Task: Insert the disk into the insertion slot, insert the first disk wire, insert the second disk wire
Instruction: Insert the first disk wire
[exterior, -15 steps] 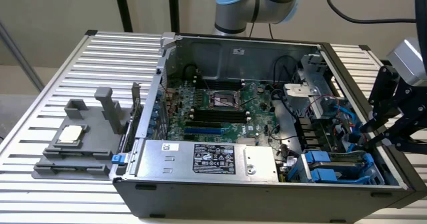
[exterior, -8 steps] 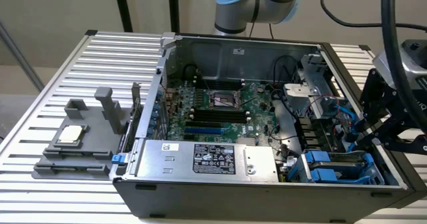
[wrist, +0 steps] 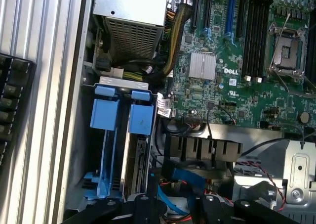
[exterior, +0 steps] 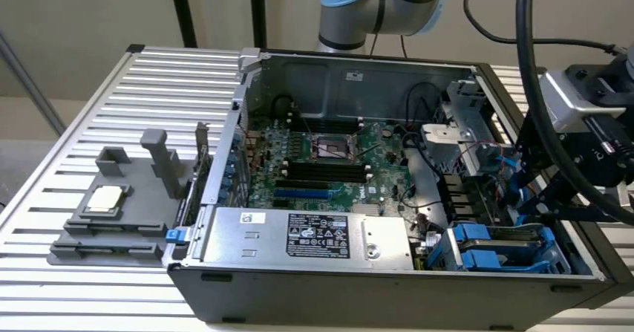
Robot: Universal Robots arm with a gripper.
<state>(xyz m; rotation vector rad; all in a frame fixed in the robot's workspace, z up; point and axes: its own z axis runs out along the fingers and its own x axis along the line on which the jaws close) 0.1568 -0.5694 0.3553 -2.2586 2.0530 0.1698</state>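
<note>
The insertion slot (wrist: 106, 112) is a drive cage with blue latch tabs in the corner of the open computer case; in the exterior view it (exterior: 495, 246) sits at the lower right. The disk (wrist: 139, 159) stands inside it, with its silver edge visible under a blue carrier tab. My gripper (wrist: 175, 206) is just beside the cage, among the cables, closed on a disk wire; in the exterior view it (exterior: 530, 213) hangs over the case's right side. A blue disk wire (wrist: 190, 177) curves right in front of the gripper, with thin red wires beside it.
The silver power-supply box (exterior: 307, 235) lies along the case's front wall, next to the cage. The motherboard (exterior: 327, 161) fills the case floor. A grey fixture (exterior: 119, 213) holding a small chip stands on the slatted table at the exterior view's left. Black cables (exterior: 535, 64) hang over the right.
</note>
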